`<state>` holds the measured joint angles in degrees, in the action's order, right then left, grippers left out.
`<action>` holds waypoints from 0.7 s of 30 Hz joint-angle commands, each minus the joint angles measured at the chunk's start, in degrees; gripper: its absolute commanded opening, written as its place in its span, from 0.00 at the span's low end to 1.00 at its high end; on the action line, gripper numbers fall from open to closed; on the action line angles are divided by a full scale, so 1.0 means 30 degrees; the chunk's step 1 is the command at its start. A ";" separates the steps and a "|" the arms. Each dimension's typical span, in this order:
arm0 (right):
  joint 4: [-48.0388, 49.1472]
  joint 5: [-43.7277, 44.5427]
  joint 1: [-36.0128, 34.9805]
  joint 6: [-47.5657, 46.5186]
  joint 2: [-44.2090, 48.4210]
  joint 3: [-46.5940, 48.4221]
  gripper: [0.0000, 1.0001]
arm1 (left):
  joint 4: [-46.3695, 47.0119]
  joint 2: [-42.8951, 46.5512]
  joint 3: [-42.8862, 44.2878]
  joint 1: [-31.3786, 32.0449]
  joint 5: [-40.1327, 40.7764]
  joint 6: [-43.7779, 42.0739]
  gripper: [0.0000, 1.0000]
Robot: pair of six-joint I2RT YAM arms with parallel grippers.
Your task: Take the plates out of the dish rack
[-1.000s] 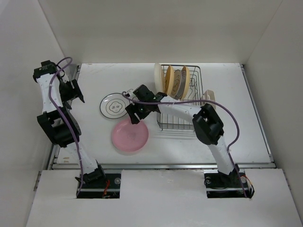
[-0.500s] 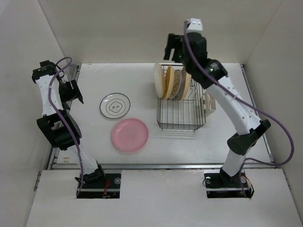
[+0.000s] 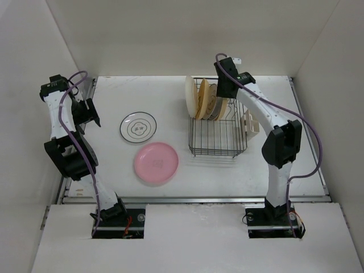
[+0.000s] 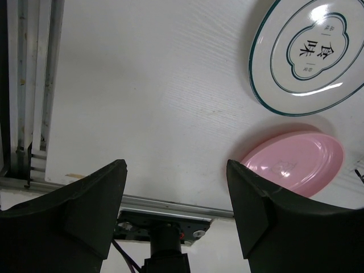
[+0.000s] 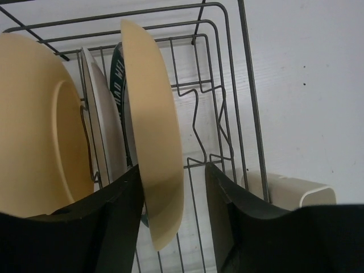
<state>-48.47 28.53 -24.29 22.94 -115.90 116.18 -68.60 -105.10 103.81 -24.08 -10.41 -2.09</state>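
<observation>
Now — yellow plate [image 5: 152, 131] between right tool [image 5: 173, 173]

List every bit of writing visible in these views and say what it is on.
"食味": centre of the ringed white plate.
"WH": white letters on the dark-rimmed plate; the rest is hidden.
The pink plate has a faint central mark, too faint to read.

The left arm stands folded along the left edge of the table [image 3: 114, 91], its left gripper [image 3: 89, 112] about midway along that edge, fingers [image 4: 91, 210] spread wide. The right arm reaches to the far edge, its right gripper [image 3: 223, 88] pointing down, fingers [image 5: 114, 222] apart.
</observation>
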 commanded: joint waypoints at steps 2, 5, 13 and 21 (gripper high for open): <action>0.0218 0.0653 0.0159 0.0440 0.0139 0.0150 0.48 | -0.0220 0.1137 -0.0355 -0.0002 0.0161 -0.0183 0.68; 0.0218 0.1179 0.0159 0.0440 -0.0128 -0.0026 0.31 | -0.0220 0.1137 -0.0355 -0.0002 0.0161 -0.0183 0.68; -0.0247 0.3928 -0.0835 -0.0554 0.0341 0.0996 0.03 | -0.0220 0.1137 -0.0531 -0.0002 0.0161 -0.0359 0.68; -0.1100 0.6833 -0.1248 -0.1492 0.0341 0.2726 0.00 | -0.0220 0.1137 -0.0531 -0.0002 0.0161 -0.0359 0.68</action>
<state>-52.82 41.06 -27.86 20.10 -116.14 118.85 -68.42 -105.08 102.67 -24.08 -10.26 -2.52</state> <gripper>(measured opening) 0.250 0.681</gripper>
